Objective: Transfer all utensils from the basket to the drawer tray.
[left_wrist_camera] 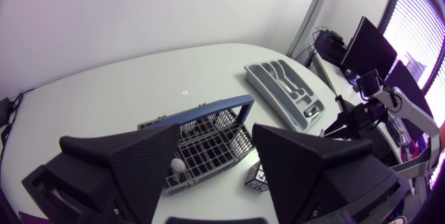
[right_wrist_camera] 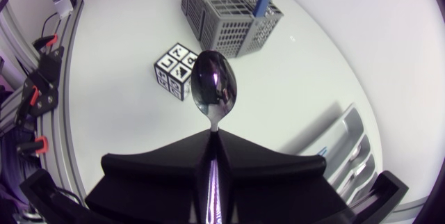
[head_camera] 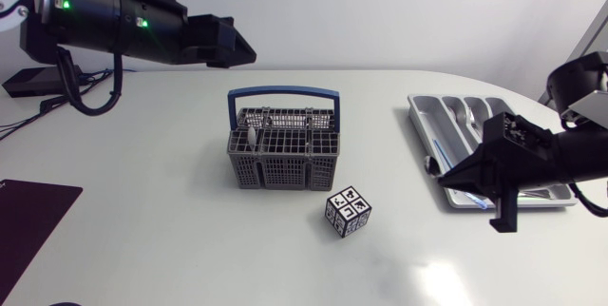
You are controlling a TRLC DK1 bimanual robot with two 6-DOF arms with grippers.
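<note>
The cutlery basket (head_camera: 282,159) is grey mesh with a blue handle (head_camera: 283,94). The cube (head_camera: 348,211) bears black-and-white square markings. The drawer tray (head_camera: 423,116) is silver-grey, the spoon (right_wrist_camera: 215,88) mirror-bright silver, and the counter (head_camera: 171,220) white. The left gripper (left_wrist_camera: 217,130) and right gripper (right_wrist_camera: 215,135) are matte black, and the mat (head_camera: 28,216) is dark purple.

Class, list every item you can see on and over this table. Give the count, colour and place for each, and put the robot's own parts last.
basket: one, grey with a blue handle, middle of the table.
utensil in the basket: one visible, pale, at its left end; more may be hidden.
spoon: one, silver, held in the right end effector, bowl sticking out ahead.
drawer tray: one, grey, right side of the table.
cutlery in the tray: silver and blue, count unclear.
cube: one, black-and-white patterned, in front of the basket.
mat: one, dark, near left corner.
table: one, white.
left end effector: black, open, empty.
right end effector: black, shut on the spoon, over the tray's near end.
</note>
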